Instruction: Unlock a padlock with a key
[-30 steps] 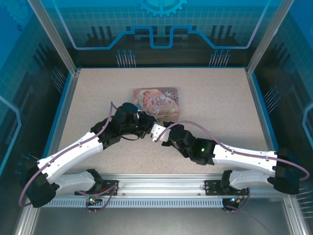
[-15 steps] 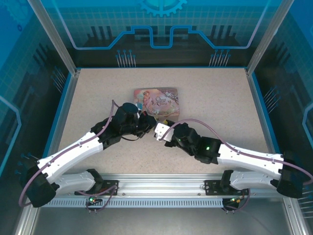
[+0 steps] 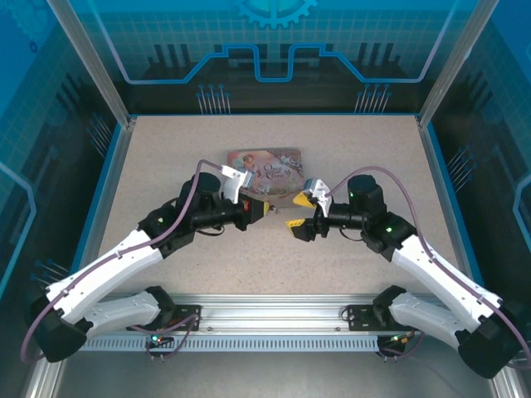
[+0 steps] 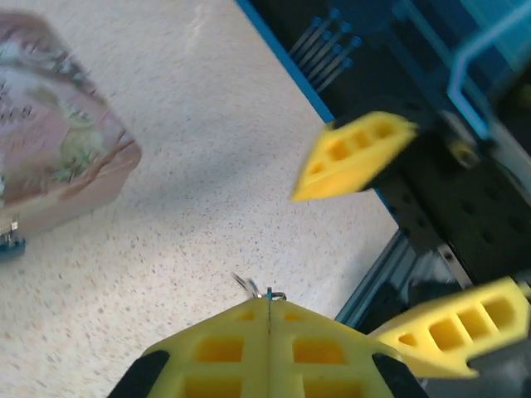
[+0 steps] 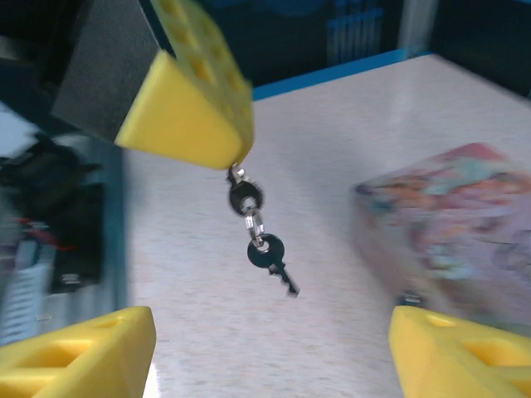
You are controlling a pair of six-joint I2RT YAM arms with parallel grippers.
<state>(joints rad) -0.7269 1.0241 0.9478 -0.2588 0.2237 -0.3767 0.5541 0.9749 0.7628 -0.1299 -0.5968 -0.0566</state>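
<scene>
Near the middle of the top view, the left claw and the right claw face each other just below the pink tin, close together but not touching.

The left claw is pressed closed. In the left wrist view its 2 yellow fingers meet along a thin seam at the bottom of the frame, with a bit of wire ring poking out at the tips. In the right wrist view that claw comes in from the upper left. The key hangs from its tip on a short chain of small rings, dangling free above the speckled table and left of centre in the frame.

The right claw is spread wide with nothing between its fingers, 1 in the lower left corner and 1 in the lower right of its own view. The key hangs above the gap.

The padlock is a small bluish bit, cut off by the left border of the left wrist view. It lies on the table just beside the tin's lower edge, too blurred to tell more.
</scene>
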